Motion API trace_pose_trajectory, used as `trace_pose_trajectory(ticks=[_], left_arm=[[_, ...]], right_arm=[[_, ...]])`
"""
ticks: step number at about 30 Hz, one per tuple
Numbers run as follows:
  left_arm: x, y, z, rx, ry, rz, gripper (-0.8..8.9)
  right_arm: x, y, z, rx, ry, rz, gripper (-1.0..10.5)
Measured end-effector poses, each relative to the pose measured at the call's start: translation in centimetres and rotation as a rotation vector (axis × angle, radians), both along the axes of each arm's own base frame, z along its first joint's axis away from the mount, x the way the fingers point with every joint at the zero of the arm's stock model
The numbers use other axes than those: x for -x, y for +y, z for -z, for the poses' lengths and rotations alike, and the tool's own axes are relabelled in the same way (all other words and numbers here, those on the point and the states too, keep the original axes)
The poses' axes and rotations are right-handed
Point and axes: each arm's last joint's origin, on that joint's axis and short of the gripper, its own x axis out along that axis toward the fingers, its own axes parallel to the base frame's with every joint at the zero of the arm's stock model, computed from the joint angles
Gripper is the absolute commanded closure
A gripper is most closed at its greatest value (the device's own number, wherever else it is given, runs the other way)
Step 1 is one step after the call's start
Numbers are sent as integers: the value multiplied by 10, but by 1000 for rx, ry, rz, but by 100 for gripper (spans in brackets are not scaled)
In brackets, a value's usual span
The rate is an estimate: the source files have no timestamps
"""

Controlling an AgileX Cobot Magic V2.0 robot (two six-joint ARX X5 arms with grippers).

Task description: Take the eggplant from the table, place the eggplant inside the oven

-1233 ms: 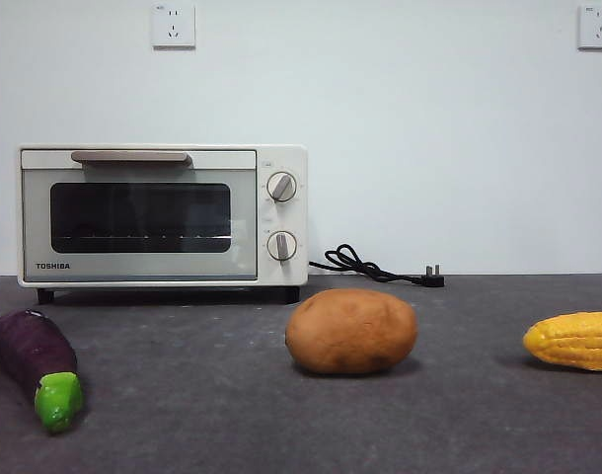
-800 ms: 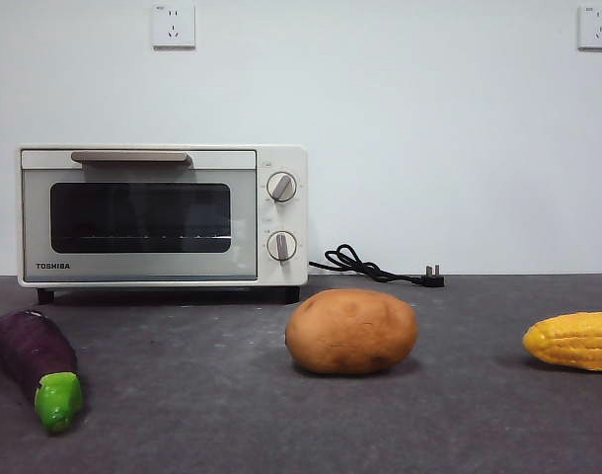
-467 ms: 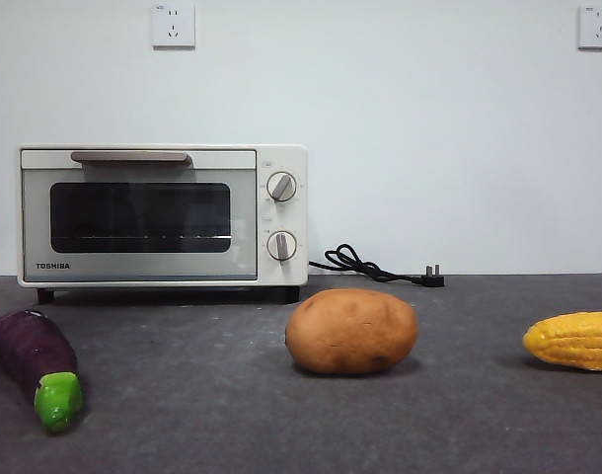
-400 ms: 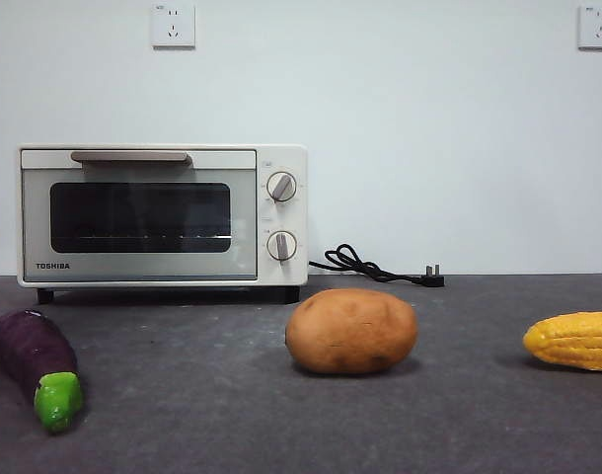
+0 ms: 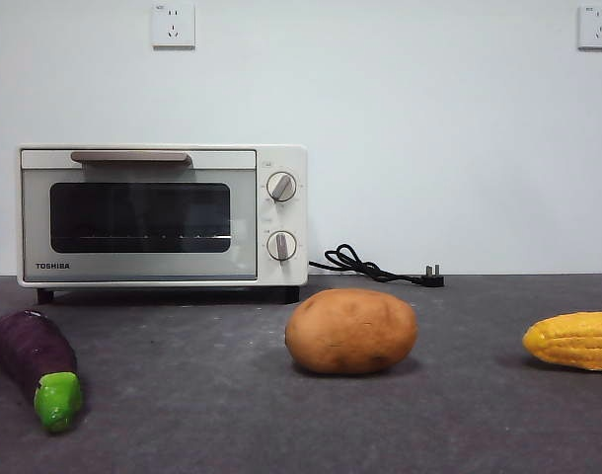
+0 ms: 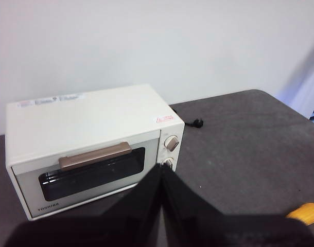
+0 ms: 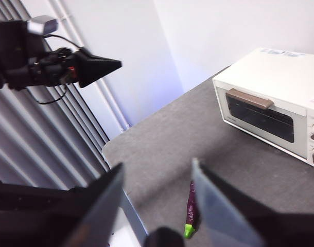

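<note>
The eggplant (image 5: 35,366) lies on the table (image 5: 232,425), in front of the oven (image 5: 163,215), whose door is closed. This could block the placing. The right gripper (image 7: 157,206) is about half open above it; the left gripper (image 6: 162,177) is pressed shut.

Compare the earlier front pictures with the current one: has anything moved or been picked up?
Nothing has visibly changed. The eggplant lies on the table in the same spot, the potato and corn are where they were, and the oven door is shut as before. No arm has entered the front view, and nothing was taken hold of.
</note>
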Motion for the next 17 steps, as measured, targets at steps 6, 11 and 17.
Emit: trace_pose_trajectory(ticks=[6, 11, 17], left_arm=[[-18, -1, 3, -2, 33, 0, 819], [-39, -2, 8, -9, 70, 2, 818], [-76, -4, 16, -31, 78, 9, 819]], right_arm=[[0, 2, 1, 1, 6, -19, 307], [0, 2, 1, 2, 13, -21, 307], [1, 3, 1, 3, 14, -26, 308]])
